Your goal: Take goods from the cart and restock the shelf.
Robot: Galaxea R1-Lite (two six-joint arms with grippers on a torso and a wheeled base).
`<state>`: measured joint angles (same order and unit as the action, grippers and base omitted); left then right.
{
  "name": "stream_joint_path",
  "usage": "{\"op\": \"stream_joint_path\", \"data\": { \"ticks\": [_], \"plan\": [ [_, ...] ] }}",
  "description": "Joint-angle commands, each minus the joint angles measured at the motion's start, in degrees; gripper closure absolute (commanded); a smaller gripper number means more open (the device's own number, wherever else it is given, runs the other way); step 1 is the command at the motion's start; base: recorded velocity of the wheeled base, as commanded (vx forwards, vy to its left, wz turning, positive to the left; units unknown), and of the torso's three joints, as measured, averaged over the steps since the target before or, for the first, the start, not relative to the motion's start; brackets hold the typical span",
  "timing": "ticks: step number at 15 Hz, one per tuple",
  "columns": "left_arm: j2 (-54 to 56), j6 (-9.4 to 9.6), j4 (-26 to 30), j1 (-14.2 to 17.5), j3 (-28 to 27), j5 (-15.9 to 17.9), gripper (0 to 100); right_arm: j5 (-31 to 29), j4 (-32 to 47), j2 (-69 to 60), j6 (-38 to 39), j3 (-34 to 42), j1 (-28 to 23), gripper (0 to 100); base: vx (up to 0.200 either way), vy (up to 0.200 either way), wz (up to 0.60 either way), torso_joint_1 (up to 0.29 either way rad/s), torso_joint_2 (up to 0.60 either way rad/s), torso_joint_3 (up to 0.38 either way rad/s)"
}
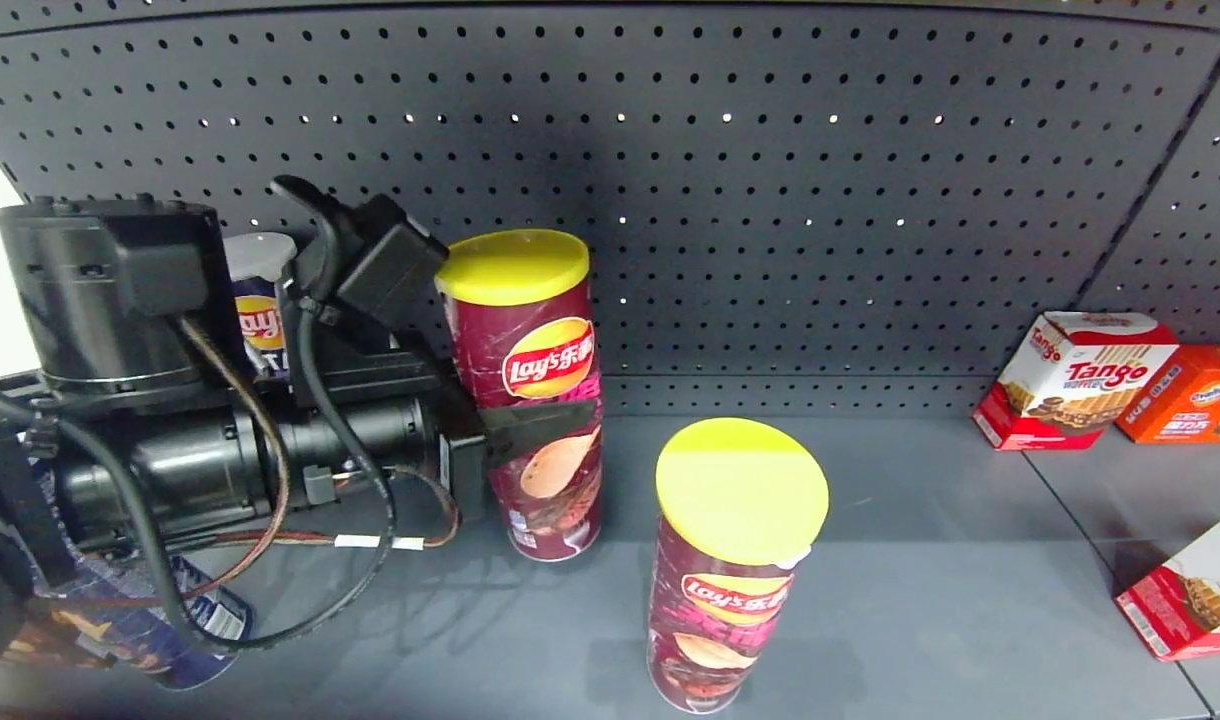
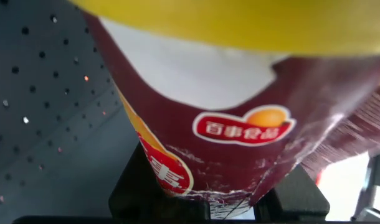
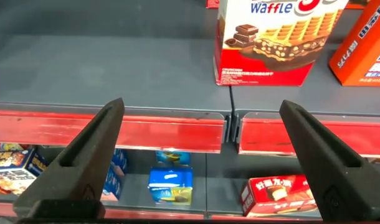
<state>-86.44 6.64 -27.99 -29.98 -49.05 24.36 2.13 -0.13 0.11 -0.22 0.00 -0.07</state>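
A maroon chips can (image 1: 530, 390) with a yellow lid is held above the grey shelf (image 1: 920, 560), close to the pegboard back. My left gripper (image 1: 542, 425) is shut on its middle from the left; one dark finger crosses the can's front. Up close, the same can (image 2: 240, 124) sits between the left gripper (image 2: 221, 205) fingers. A second, identical can (image 1: 735, 560) stands free, nearer the shelf front and to the right. My right gripper (image 3: 209, 174) hangs open and empty before the shelf's red front strip (image 3: 159, 130).
A blue can (image 1: 260, 310) stands behind the left arm, and another (image 1: 185, 620) lies under it. Waffle boxes (image 1: 1070, 380) and an orange box (image 1: 1190, 395) sit at the far right; a red box (image 1: 1195, 590) lies nearer. A waffle box (image 3: 277, 37) stands by the right gripper.
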Motion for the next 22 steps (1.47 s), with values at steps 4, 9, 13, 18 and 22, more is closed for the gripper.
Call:
{"op": "stream_joint_path", "data": {
  "ticks": [4,9,13,18,22],
  "plan": [
    [-8.13,2.85,-0.22,0.18,-5.61,-0.01,100,-0.02,-0.04,-0.02,-0.04,0.00,-0.01,0,0.000,0.000,0.00,0.000,0.00,0.000],
    [-13.22,3.02,-0.93,0.09,-11.33,-0.01,100,0.06,-0.04,-0.02,-0.04,0.00,-0.01,0,0.000,0.000,0.00,0.000,0.00,0.000],
    [-17.09,2.94,-7.87,-0.35,-11.59,0.08,100,-0.02,-0.04,-0.02,-0.04,0.00,-0.01,0,0.000,0.000,0.00,0.000,0.00,0.000],
    [-20.43,2.67,-10.51,-0.17,-13.00,0.43,100,0.06,-0.04,-0.02,-0.04,0.00,-0.01,0,0.000,0.000,0.00,0.000,0.00,0.000],
    [-22.72,2.58,-10.77,-0.43,-15.90,0.52,100,-0.02,-0.04,-0.02,-0.04,0.00,-0.01,0,0.000,0.000,0.00,0.000,0.00,0.000]
  ]
}}
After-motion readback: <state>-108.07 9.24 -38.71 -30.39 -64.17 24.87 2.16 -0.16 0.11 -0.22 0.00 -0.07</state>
